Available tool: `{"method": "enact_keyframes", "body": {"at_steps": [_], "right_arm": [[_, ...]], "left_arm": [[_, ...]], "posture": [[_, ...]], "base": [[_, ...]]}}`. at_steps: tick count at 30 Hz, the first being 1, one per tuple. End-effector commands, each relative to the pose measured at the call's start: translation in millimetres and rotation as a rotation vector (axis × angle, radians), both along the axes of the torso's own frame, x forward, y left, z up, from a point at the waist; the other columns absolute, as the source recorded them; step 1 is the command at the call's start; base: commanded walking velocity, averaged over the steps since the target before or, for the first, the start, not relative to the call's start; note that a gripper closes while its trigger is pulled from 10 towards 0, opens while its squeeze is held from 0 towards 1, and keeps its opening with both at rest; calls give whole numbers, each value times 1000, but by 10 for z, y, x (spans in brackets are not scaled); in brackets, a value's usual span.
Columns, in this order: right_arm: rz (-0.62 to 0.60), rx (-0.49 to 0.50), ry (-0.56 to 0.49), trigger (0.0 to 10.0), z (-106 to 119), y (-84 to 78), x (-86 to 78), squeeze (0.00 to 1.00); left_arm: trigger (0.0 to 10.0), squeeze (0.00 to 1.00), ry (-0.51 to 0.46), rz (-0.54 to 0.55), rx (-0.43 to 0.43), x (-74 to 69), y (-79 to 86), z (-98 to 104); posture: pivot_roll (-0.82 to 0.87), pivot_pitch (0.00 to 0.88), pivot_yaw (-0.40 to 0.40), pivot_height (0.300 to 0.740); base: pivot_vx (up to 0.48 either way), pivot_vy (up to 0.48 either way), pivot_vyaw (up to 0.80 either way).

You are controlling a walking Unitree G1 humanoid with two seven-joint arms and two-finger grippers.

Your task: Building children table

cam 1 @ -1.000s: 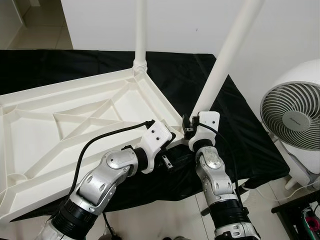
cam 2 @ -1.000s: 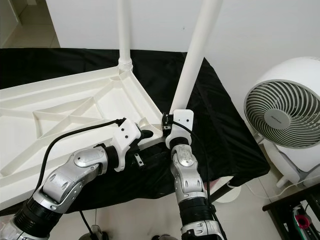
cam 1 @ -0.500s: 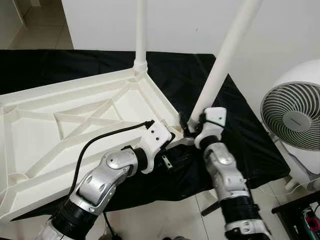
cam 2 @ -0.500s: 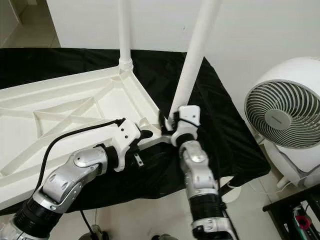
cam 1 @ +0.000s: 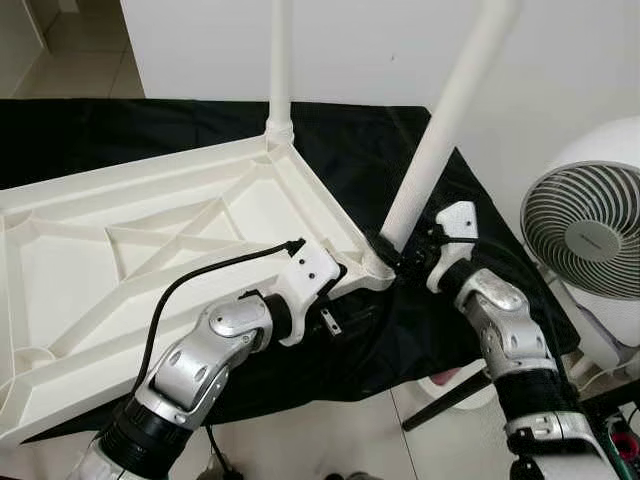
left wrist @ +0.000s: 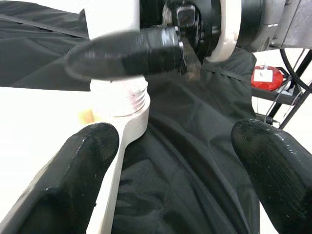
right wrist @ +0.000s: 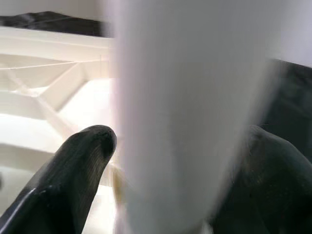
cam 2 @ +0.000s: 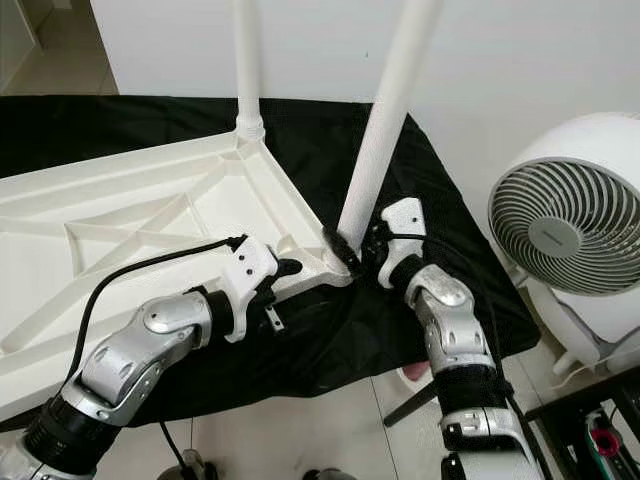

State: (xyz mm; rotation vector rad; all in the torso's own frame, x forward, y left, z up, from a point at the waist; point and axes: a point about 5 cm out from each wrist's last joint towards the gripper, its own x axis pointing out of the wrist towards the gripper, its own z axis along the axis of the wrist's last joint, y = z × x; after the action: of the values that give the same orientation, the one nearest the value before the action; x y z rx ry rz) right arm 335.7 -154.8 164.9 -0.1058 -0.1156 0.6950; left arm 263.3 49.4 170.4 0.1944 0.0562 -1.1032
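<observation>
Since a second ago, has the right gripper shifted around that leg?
Yes. The right gripper swung from the leg's near side to its right, toward the fan.

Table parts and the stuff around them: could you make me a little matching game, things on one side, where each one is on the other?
Things:
1. far leg
2. near leg
3. fan
4. black cloth

Places:
A. under the upturned tabletop
B. on the floor at the robot's right
C. between the right claw fingers
D. upright in the far corner socket

Pairs: 1-D, 2-C, 3-B, 4-A
</observation>
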Motion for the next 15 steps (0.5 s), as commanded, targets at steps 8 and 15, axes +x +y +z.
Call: {"method": "enact_keyframes", "body": {"at_steps": [8,15], "right_arm": [[54,-22,35,2235,-111,80,63,0],[66,-10,60,0,-174,36,98,0]], "left_arm": [[10000,0,-2,-39,4,-27,-18,25],[10000,0,-6,-50,7,-21,-32,19]], "posture": [[111,82,-73,740],[109,77,-75,740]], "base": [[0,0,0],[0,0,0]]}}
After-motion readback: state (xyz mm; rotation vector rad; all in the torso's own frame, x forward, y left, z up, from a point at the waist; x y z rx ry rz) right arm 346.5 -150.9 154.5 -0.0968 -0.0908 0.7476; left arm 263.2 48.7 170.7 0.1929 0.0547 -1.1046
